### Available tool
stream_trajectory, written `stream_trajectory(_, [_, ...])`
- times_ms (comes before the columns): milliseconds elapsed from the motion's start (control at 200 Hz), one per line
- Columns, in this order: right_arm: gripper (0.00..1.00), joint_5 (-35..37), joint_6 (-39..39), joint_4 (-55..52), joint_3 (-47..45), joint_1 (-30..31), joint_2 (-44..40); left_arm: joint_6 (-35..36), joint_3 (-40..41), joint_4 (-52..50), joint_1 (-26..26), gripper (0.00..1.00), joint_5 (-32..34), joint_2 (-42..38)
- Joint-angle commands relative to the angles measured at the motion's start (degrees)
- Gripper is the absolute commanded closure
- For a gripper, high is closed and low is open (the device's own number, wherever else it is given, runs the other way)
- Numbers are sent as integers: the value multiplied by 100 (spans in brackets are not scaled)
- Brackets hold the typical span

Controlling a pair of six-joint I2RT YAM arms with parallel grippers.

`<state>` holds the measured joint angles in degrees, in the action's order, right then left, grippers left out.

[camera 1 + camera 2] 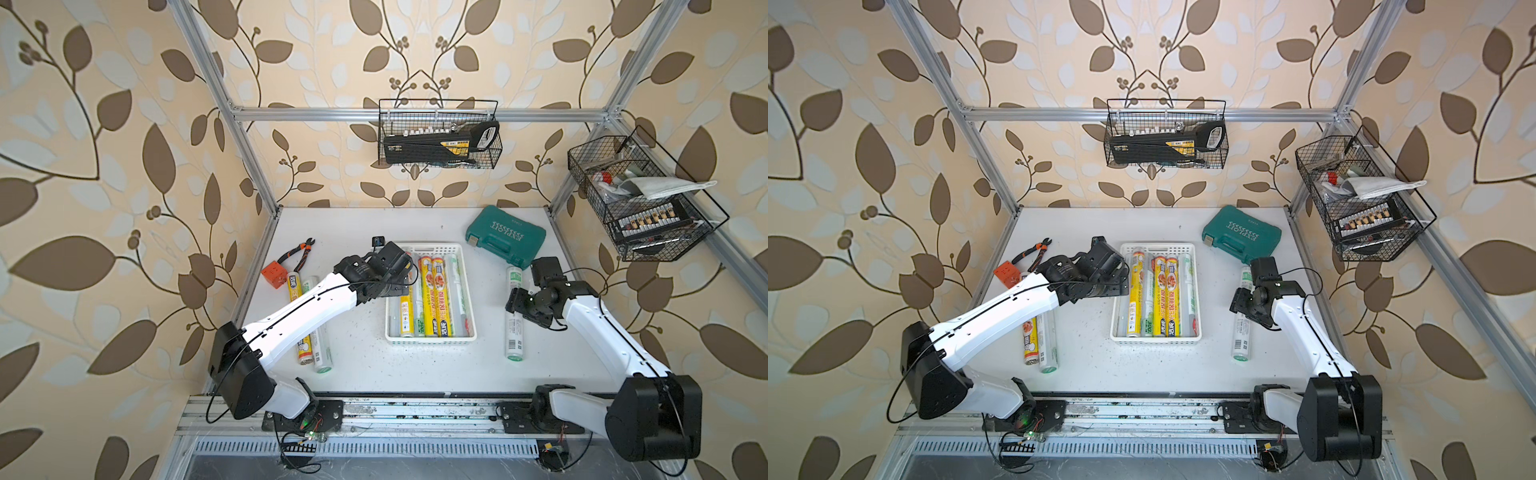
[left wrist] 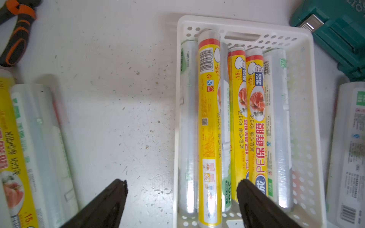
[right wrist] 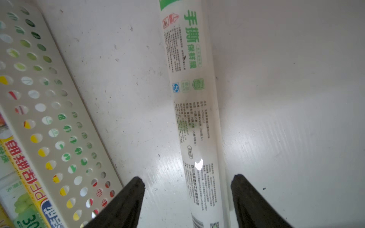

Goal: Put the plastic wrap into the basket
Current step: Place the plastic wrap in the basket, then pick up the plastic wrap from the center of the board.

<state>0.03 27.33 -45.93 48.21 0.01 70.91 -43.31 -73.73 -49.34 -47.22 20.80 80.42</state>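
The white basket [image 1: 432,340] [image 1: 1156,340] [image 2: 245,21] sits mid-table and holds several plastic wrap rolls [image 1: 432,291] [image 1: 1165,291]. A yellow roll [image 2: 209,118] lies on top of the others at the basket's left side. My left gripper [image 1: 397,286] [image 1: 1117,286] [image 2: 181,187] hovers open over that side with nothing in it. Two more rolls, one yellow [image 1: 304,349] and one white-green [image 1: 322,353], lie on the table under the left arm. Right of the basket a white-green roll [image 1: 514,336] [image 1: 1241,336] [image 3: 189,98] lies on the table. My right gripper [image 1: 515,303] [image 3: 188,179] is open astride it.
A teal tool case [image 1: 505,237] lies at the back right. Pliers [image 1: 299,253] and an orange cube [image 1: 274,276] are at the back left. Black wire baskets hang on the back rail [image 1: 438,133] and the right rail [image 1: 640,199].
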Motion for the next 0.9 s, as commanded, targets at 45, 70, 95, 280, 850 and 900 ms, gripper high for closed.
stream_trajectory(45, [27,-149,-253,277,-29,-132,351,85,398,-60,29,1,624,-553])
stream_trajectory(70, [27,-146,-265,318,-37,-157,400,85,444,-82,29,1,690,-618])
stream_trajectory(95, [27,-143,-272,349,-40,-172,450,86,483,-104,29,1,764,-683])
stream_trajectory(280, [24,-149,-411,512,21,-204,833,17,821,-278,97,1,1316,-1171])
stream_trajectory(850, [26,-35,-492,750,154,-204,1704,-165,1473,-324,446,1,1656,-2233])
stream_trajectory(900, [29,-7,-483,754,140,-205,1723,-166,1484,-309,459,1,1643,-2233])
